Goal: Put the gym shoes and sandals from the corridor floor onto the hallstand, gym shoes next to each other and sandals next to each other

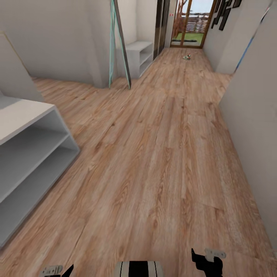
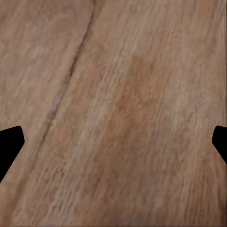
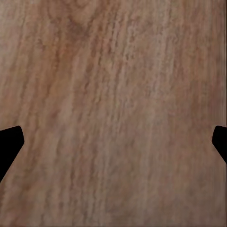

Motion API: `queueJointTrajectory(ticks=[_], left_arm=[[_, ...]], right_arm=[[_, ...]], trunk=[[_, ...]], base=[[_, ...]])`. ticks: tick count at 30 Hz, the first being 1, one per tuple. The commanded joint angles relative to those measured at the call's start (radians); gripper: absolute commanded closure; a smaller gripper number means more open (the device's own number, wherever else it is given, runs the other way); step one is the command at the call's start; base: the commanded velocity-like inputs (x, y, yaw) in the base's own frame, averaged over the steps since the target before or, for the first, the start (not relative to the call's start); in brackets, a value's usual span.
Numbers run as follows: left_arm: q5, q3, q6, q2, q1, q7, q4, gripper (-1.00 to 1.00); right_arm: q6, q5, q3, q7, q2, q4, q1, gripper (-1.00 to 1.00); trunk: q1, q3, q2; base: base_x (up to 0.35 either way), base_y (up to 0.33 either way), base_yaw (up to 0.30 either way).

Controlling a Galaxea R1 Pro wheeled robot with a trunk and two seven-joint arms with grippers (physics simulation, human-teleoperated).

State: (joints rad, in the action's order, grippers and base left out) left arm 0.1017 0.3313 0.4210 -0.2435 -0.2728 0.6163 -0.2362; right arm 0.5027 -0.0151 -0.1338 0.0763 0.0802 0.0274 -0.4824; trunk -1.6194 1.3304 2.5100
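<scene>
I see a shoe (image 1: 187, 57) far down the floor (image 1: 161, 154), well away from the rack (image 1: 27, 154) beside me. Both my grippers (image 2: 113, 142) (image 3: 113, 142) are wide and hold nothing.

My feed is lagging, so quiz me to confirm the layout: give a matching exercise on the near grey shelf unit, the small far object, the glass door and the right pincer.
Things:
1. near grey shelf unit
2. small far object on the floor
3. glass door
4. right pincer

Places or states:
A. open over bare wood planks
B. end of the corridor
C. left foreground
D. down the corridor, before the door

Pairs: 1-C, 2-D, 3-B, 4-A
</scene>
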Motion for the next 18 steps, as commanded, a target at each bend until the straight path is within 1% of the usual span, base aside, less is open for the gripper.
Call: queueJointTrajectory(ticks=[1,14,17,18], left_arm=[[0.010,0.000,-0.002,0.000,0.000,0.008,0.001,-1.00],[0.010,0.003,-0.002,0.000,0.000,0.008,0.002,-1.00],[0.011,0.003,-0.002,0.000,0.000,0.008,0.002,-1.00],[0.010,0.004,-0.002,0.000,0.000,0.008,0.002,-1.00]], right_arm=[[0.004,-0.002,-0.004,0.000,0.000,-0.001,-0.001,-1.00],[0.004,-0.002,-0.004,0.000,-0.002,-0.001,-0.001,-1.00],[0.004,-0.002,-0.004,0.000,-0.002,-0.001,-0.001,-1.00],[0.004,-0.002,-0.004,0.000,-0.002,0.000,-0.001,-1.00]], trunk=[[0.000,0.001,0.000],[0.000,0.001,0.000],[0.000,0.001,0.000],[0.000,0.001,0.000]], base=[[0.304,0.000,-0.288],[0.331,0.000,-0.286],[0.335,0.000,-0.215],[0.335,0.000,-0.064]])
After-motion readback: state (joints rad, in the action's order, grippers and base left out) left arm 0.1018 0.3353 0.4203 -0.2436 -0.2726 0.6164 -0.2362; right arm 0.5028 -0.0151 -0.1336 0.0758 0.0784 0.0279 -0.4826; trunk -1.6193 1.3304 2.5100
